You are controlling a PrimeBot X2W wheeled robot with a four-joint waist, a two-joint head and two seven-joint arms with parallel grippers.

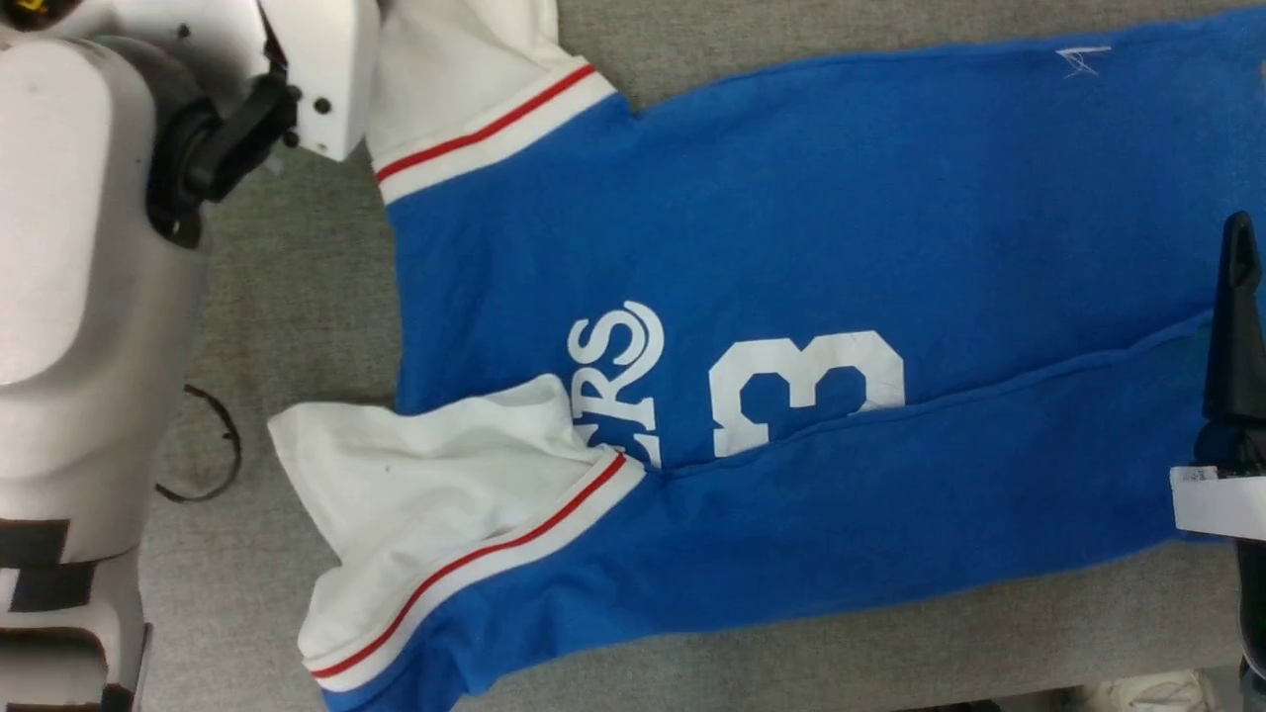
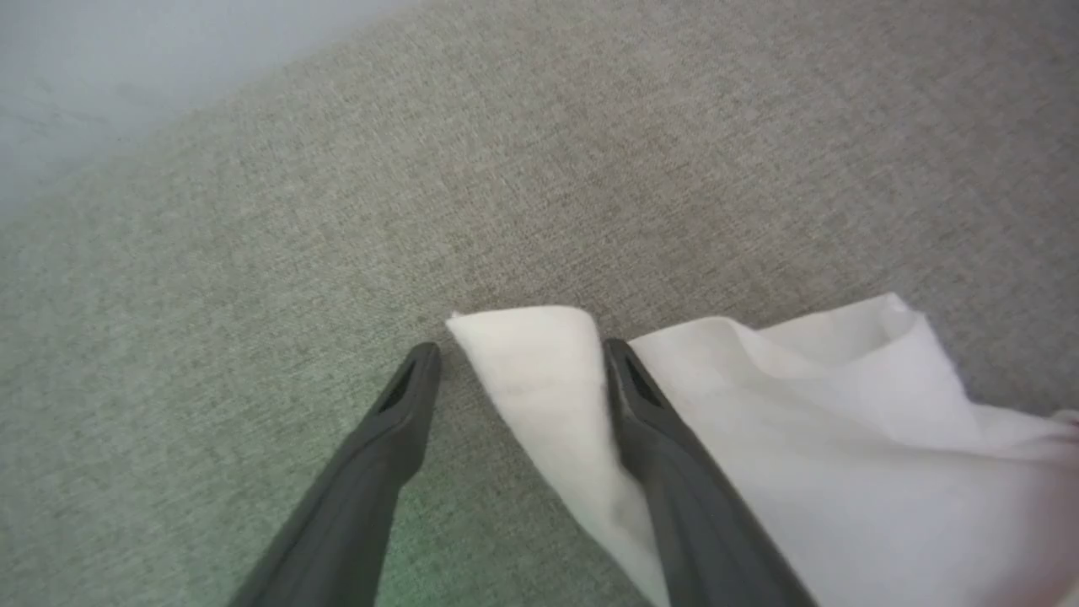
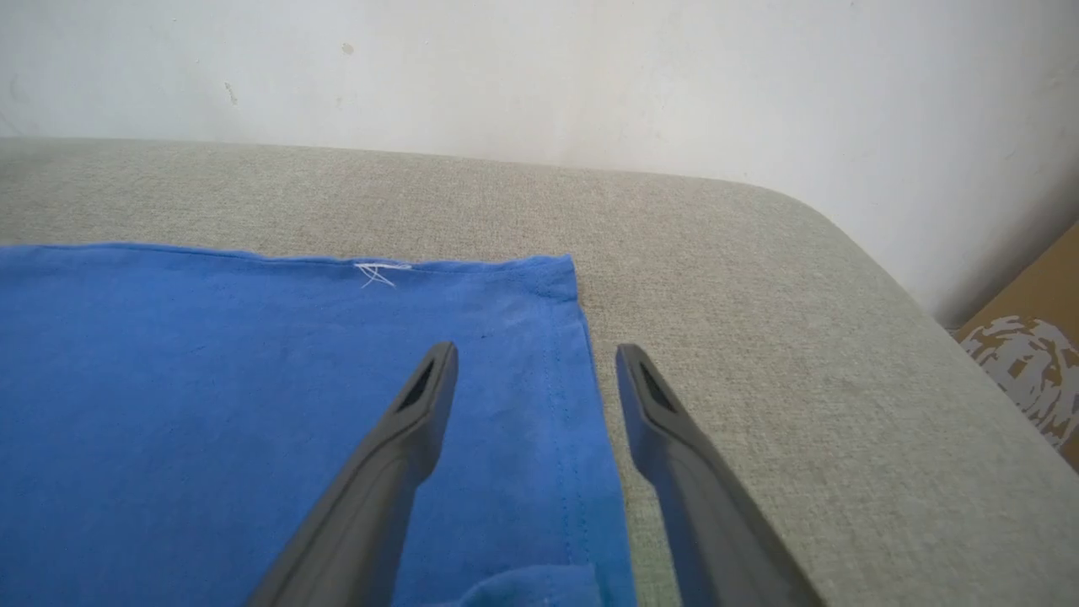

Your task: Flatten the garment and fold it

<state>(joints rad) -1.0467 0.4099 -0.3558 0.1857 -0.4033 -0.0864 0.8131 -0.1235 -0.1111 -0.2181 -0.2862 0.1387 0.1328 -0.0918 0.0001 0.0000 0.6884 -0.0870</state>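
Observation:
The garment [image 1: 811,218], a bright blue jersey with white sleeves and red trim, lies spread sideways on the grey cloth surface [image 1: 297,297]. Its near long edge is folded up over the white numeral, and the near sleeve [image 1: 435,494] lies over the lettering. In the left wrist view my left gripper [image 2: 520,350] is open low over the surface, with a corner of the far white sleeve [image 2: 801,438] lying between its fingers. My right gripper [image 3: 539,350] is open and hovers above the garment's right edge, short of the far right corner. One dark finger [image 1: 1238,326] of it shows at the right edge of the head view.
A thin black ring [image 1: 203,445] lies on the surface beside my pale left arm [image 1: 79,297]. The surface ends at a rounded corner [image 3: 809,219] against a pale wall [image 3: 539,67], with a cardboard box [image 3: 1028,362] beyond it.

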